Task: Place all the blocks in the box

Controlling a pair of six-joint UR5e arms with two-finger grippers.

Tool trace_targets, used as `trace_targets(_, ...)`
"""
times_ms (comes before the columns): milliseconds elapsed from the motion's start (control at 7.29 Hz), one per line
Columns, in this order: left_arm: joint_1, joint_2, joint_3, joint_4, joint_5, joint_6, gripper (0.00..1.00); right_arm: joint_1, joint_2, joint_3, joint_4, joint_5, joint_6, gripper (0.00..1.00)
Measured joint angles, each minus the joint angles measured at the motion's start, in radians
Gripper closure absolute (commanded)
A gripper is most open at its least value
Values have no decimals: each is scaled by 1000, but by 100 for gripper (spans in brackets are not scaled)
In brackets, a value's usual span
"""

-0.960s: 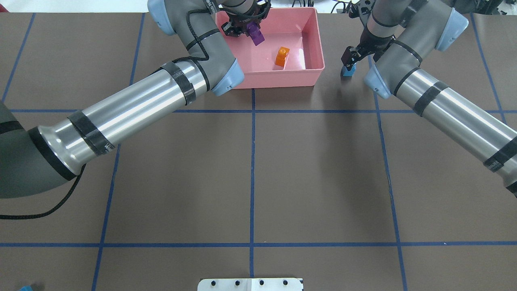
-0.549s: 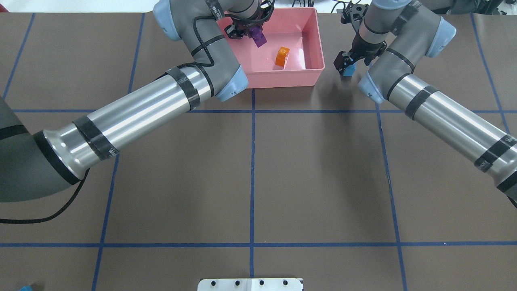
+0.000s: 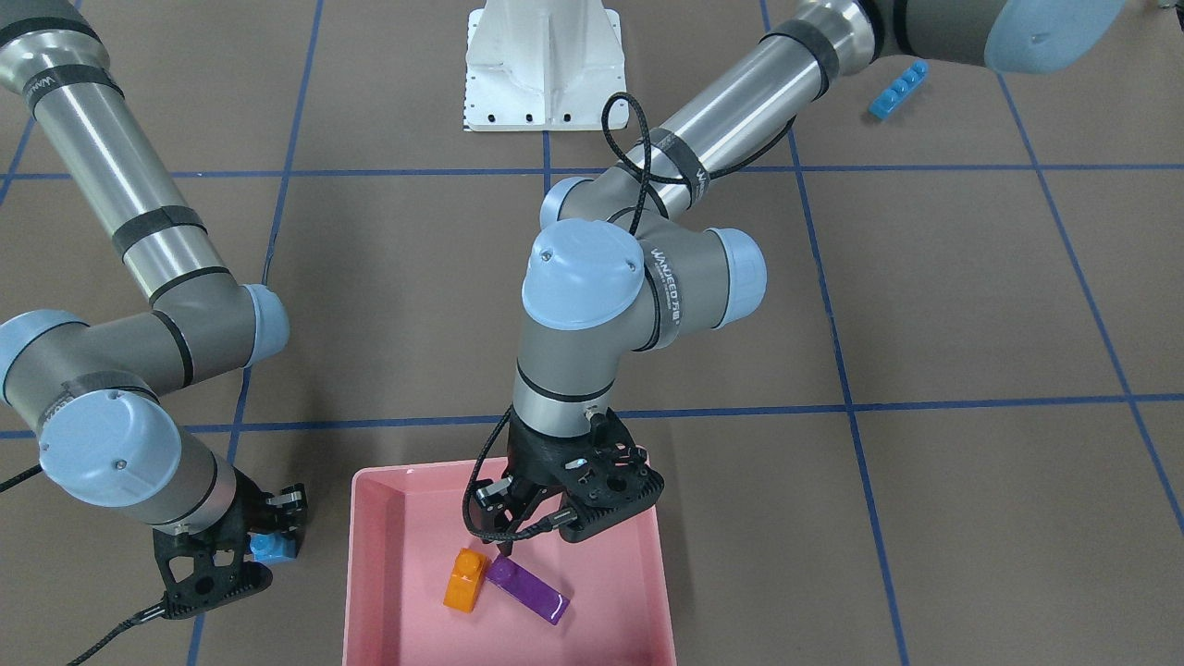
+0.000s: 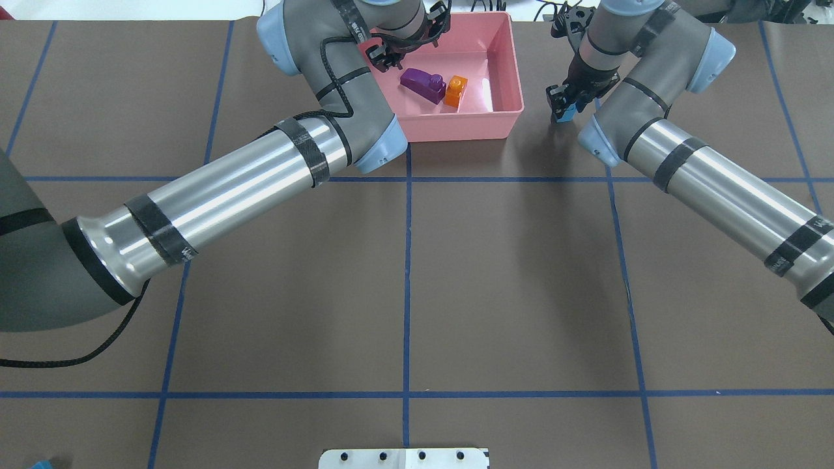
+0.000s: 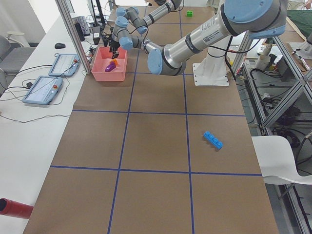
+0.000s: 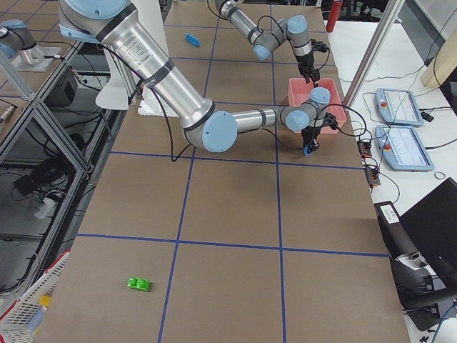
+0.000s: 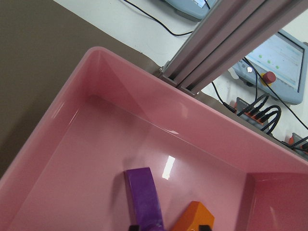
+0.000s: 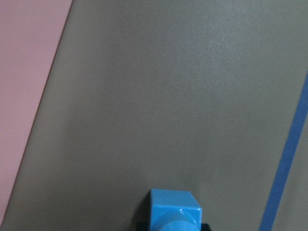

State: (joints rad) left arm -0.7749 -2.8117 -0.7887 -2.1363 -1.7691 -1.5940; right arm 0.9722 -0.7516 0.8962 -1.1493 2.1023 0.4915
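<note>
Pink box (image 4: 456, 127) just beside small blue brick (image 4: 565, 114)

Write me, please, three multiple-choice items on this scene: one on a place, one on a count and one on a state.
1. Where is the purple block?
A. in the box
B. in the right gripper
C. under the box

2. How many blocks lie in the box?
A. one
B. two
C. four

3. The right gripper is:
A. wide open and empty
B. closing on the small blue block
C. shut on the purple block

Answers:
1 A: it lies on the box floor beside the orange block.
2 B: only the purple and the orange one are inside.
3 B: the gripper is closing on the small blue block outside the box.
</note>
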Motion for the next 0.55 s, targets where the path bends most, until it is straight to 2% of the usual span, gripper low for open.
trace_targets(274, -4, 0, -31, 10, -2, 3, 0, 34, -2, 39, -8, 21, 0, 100)
trace_targets(412, -8, 3, -65, 47, -19, 7, 0, 63, -2, 61, -12, 61, 0, 100)
trace_targets(549, -20, 12, -126, 138, -59, 33, 0, 96, 4, 88, -29, 113, 2, 100)
